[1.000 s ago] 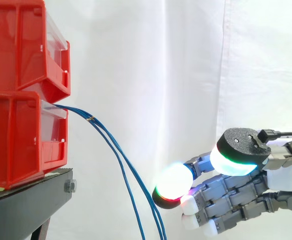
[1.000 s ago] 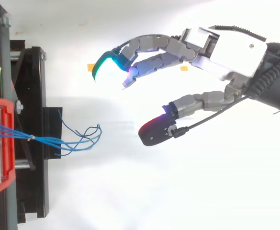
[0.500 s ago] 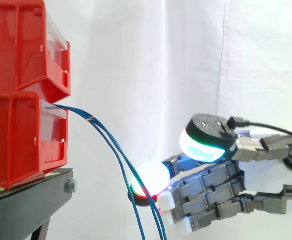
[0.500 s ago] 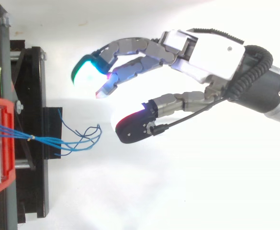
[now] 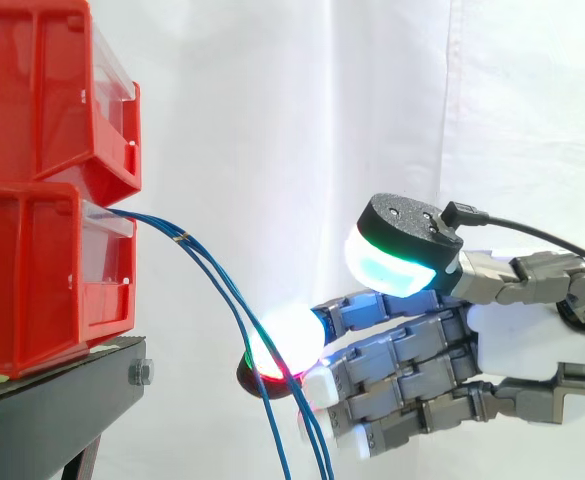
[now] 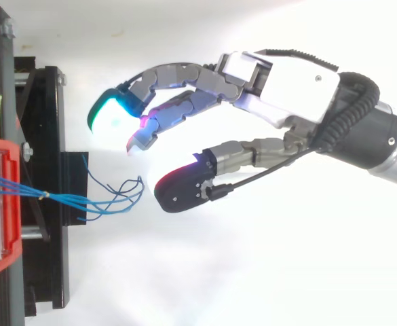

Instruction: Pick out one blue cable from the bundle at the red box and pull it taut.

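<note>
While the robot hand [image 5: 532,345] hovers spread beside the bundle of thin blue cables [image 5: 220,285], the step in hand is the approach: no strand is singled out yet.

Side view: the smooth, glossy wires leave the lower red plastic box [image 5: 32,270] on the black metal stand [image 5: 62,405] and droop in a long arc; a rounded glowing pad [image 5: 284,342] overlaps them, contact unclear. Top view: fingers gently bent, thumb apart, holding nothing; the dark thumb tip [image 6: 179,191] sits just beside the cables' loose looped ends. Next, I judge, it must pinch one strand and draw away from the box.
</note>
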You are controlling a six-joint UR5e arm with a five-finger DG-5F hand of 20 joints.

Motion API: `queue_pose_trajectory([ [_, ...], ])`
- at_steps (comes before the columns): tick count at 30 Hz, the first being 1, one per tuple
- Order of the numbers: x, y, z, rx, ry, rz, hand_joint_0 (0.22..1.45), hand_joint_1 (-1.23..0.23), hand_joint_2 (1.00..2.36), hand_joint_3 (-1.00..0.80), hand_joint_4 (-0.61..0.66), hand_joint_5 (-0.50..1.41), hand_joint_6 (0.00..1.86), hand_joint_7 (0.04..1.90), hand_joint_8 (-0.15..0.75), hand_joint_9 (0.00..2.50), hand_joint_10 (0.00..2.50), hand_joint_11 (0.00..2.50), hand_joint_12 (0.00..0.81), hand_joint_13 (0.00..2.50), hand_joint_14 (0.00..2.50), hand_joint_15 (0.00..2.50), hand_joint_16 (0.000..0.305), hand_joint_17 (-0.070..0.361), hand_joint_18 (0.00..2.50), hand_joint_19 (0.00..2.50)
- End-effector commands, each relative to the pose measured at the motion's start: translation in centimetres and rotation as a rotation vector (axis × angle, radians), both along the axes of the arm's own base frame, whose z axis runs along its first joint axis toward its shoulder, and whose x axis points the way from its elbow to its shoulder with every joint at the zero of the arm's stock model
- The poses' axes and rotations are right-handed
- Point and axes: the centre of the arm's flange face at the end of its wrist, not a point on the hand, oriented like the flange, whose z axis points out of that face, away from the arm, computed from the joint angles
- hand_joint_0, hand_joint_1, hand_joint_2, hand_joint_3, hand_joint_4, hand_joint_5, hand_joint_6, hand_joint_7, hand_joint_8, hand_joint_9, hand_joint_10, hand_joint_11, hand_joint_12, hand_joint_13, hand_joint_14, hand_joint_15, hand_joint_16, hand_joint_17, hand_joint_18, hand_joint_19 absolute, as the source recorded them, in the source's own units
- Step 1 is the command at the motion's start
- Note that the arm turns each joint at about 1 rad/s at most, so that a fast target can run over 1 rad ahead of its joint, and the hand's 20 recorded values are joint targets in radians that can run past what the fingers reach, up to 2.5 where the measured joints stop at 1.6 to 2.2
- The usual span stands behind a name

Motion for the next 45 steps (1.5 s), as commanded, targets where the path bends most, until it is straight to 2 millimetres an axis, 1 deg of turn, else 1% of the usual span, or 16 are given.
queue_pose_trajectory([
  [1, 0.1, 0.2, -0.9, 0.021, 0.001, 0.006, 0.55, -0.61, 1.0, -0.5, 0.24, -0.15, 0.5, 0.81, 0.276, 0.83, 0.02, 0.46, 0.334, 0.72, 0.01, 0.35, 0.042, 0.095, 0.59, 0.37],
  [3, 0.2, 0.2, -0.8, 0.031, -0.005, 0.007, 0.55, -0.6, 1.0, -0.5, 0.24, -0.15, 0.5, 0.81, 0.274, 0.83, 0.02, 0.47, 0.336, 0.73, 0.01, 0.35, 0.042, 0.095, 0.59, 0.39],
  [7, 0.6, 0.6, -0.1, 0.035, -0.017, 0.012, 0.56, -0.6, 1.0, -0.5, 0.24, -0.15, 0.5, 0.81, 0.276, 0.83, 0.02, 0.46, 0.335, 0.74, 0.02, 0.36, 0.042, 0.094, 0.6, 0.39],
  [9, 0.7, 0.6, -0.2, 0.035, -0.02, 0.012, 0.56, -0.61, 1.0, -0.5, 0.24, -0.15, 0.5, 0.81, 0.273, 0.83, 0.02, 0.46, 0.336, 0.74, 0.01, 0.36, 0.042, 0.095, 0.6, 0.4],
  [10, 1.2, 0.4, -1.7, 0.042, -0.009, 0.009, 0.56, -0.61, 1.0, -0.5, 0.24, -0.15, 0.5, 0.81, 0.273, 0.84, 0.02, 0.47, 0.336, 0.74, 0.02, 0.37, 0.042, 0.095, 0.6, 0.4],
  [11, 1.3, 0.2, -2.4, 0.058, -0.006, 0.017, 0.57, -0.61, 1.0, -0.5, 0.24, -0.15, 0.5, 0.82, 0.275, 0.84, 0.02, 0.46, 0.335, 0.74, 0.02, 0.37, 0.042, 0.095, 0.6, 0.39],
  [12, 1.4, 0.3, -2.7, 0.07, -0.008, 0.022, 0.57, -0.61, 1.0, -0.5, 0.24, -0.15, 0.5, 0.82, 0.273, 0.84, 0.02, 0.46, 0.337, 0.74, 0.01, 0.37, 0.042, 0.095, 0.6, 0.4],
  [15, 1.8, 0.7, -2.4, 0.125, -0.029, 0.052, 0.57, -0.61, 1.0, -0.5, 0.24, -0.15, 0.5, 0.84, 0.275, 0.84, 0.02, 0.48, 0.335, 0.76, 0.01, 0.38, 0.043, 0.096, 0.62, 0.41],
  [24, 2.5, 0.9, -1.3, 0.161, -0.048, 0.054, 0.58, -0.63, 1.0, -0.5, 0.24, -0.15, 0.5, 0.85, 0.274, 0.85, 0.02, 0.49, 0.334, 0.77, 0.02, 0.39, 0.042, 0.096, 0.63, 0.43],
  [38, 2.6, 1.5, -1.2, 0.162, -0.053, 0.069, 0.58, -0.62, 1.0, -0.5, 0.24, -0.15, 0.5, 0.86, 0.27, 0.86, 0.02, 0.5, 0.335, 0.78, 0.02, 0.4, 0.043, 0.096, 0.64, 0.44],
  [45, 2.6, 1.8, -1.2, 0.163, -0.055, 0.078, 0.6, -0.62, 1.0, -0.45, 0.24, -0.15, 0.5, 0.86, 0.267, 0.86, 0.02, 0.49, 0.334, 0.78, 0.02, 0.4, 0.042, 0.096, 0.65, 0.44],
])
